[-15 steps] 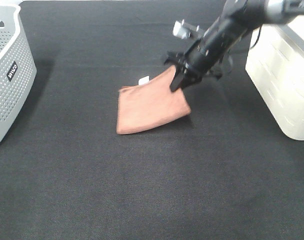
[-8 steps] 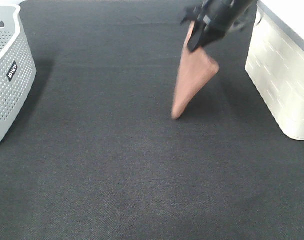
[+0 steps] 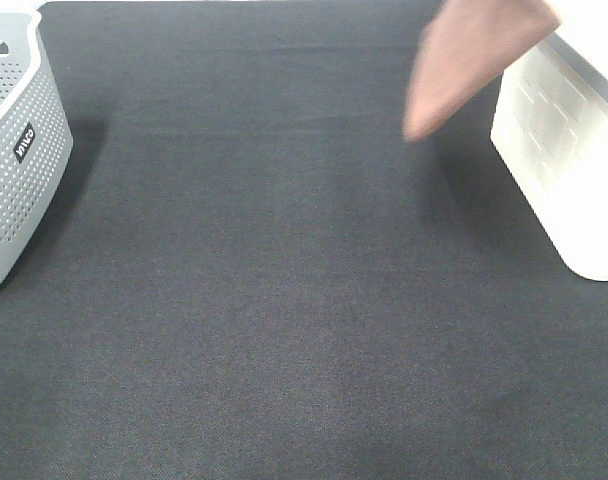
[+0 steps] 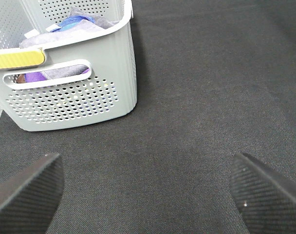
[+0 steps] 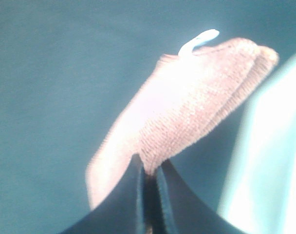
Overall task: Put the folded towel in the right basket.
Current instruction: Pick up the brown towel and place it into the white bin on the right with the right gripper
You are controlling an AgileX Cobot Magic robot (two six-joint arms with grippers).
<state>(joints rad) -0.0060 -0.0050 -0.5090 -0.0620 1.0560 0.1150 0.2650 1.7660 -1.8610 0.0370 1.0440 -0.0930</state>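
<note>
Where the right tool (image 5: 149,170) holds it, the folded towel (image 5: 187,112) is pinched by one edge, jaws drawn together on the cloth.

Item, folded towel: rust-brown, small white tab (image 5: 199,40) at its far edge. It is airborne, slanting down from the top of the exterior high view, clear of the tabletop (image 3: 284,300) and just beside the near wall of the right basket (image 3: 574,170). It is not yet over the opening.

Item, right basket: cream, solid-walled, at the right edge; its interior is not visible.

Item, left basket (image 4: 75,92): grey, perforated, holding clothes (image 4: 77,20); well apart from the towel.

Item, left tool (image 4: 145,190): fingers spread wide, holding nothing, high over bare tabletop near the left basket.

Risks, judged:
- Thin edge grip; a quick swing could pull the cloth out of the jaws and drop it short of the basket.
- The hanging corner trails below the grip; if carried across too low it could catch the basket rim and drape over the wall.
- Free layers may fall open on release, so the towel lands unfolded.
</note>
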